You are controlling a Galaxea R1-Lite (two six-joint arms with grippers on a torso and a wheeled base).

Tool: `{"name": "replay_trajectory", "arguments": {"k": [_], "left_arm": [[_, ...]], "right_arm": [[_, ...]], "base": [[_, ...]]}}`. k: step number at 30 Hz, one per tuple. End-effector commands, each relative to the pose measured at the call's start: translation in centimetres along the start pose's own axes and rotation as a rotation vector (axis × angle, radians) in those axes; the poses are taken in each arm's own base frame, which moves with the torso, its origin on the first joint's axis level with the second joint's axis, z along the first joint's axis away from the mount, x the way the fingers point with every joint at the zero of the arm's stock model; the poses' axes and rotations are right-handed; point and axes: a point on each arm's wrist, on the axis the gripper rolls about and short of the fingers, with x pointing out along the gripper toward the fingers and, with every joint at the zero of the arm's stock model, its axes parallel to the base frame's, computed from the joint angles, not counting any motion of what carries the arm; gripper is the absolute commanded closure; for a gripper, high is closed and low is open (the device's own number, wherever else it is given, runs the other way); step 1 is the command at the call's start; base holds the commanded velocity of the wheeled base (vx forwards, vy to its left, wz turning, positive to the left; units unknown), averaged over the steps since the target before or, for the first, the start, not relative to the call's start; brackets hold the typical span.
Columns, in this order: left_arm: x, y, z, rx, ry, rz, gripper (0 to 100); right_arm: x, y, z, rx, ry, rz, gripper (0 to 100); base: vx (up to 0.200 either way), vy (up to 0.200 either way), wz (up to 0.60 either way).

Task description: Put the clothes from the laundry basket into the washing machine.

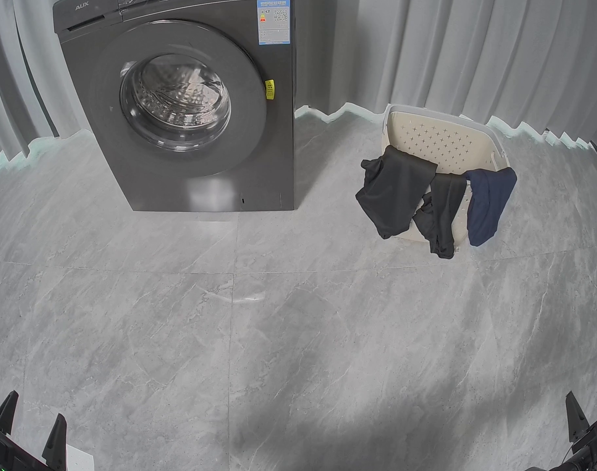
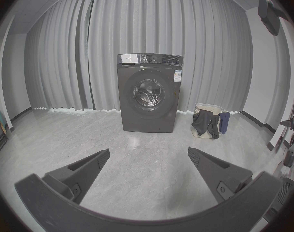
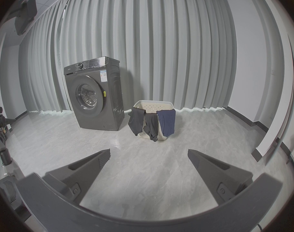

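A dark grey front-loading washing machine [image 1: 187,93] [image 2: 149,92] [image 3: 93,92] stands at the back left with its round door closed. To its right sits a cream laundry basket [image 1: 446,142] [image 2: 214,108] [image 3: 153,106]. Over the basket's front rim hang a black garment [image 1: 393,191], a second dark garment [image 1: 442,214] and a navy one [image 1: 488,204]. My left gripper [image 1: 30,423] [image 2: 148,153] is open and empty at the near left, far from both. Equally far back at the near right, my right gripper [image 1: 593,407] [image 3: 148,153] is open and empty.
Grey tiled floor [image 1: 298,335] stretches between me and the machine and basket. Pale pleated curtains [image 1: 455,34] hang behind them. A white wall with dark skirting [image 3: 250,116] runs along the right side of the room.
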Motion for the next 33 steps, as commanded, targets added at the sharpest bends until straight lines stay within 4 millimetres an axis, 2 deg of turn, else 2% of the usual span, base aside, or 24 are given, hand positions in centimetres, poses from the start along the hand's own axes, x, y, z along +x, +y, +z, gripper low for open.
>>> {"name": "replay_trajectory", "arguments": {"k": [1, 26, 33], "left_arm": [[0.01, 0.02, -0.48, 0.0, 0.001, 0.001, 0], [0.01, 0.02, -0.48, -0.006, 0.001, 0.002, 0], [0.01, 0.02, -0.48, -0.006, 0.001, 0.004, 0]], "right_arm": [[0.11, 0.0, -0.45, 0.0, 0.015, -0.001, 0], [0.11, 0.0, -0.45, 0.0, 0.015, -0.002, 0], [0.11, 0.0, -0.45, 0.0, 0.015, -0.002, 0]], "base": [[0.2, 0.0, 0.0], [0.2, 0.0, 0.0], [0.0, -0.029, 0.0]]}}
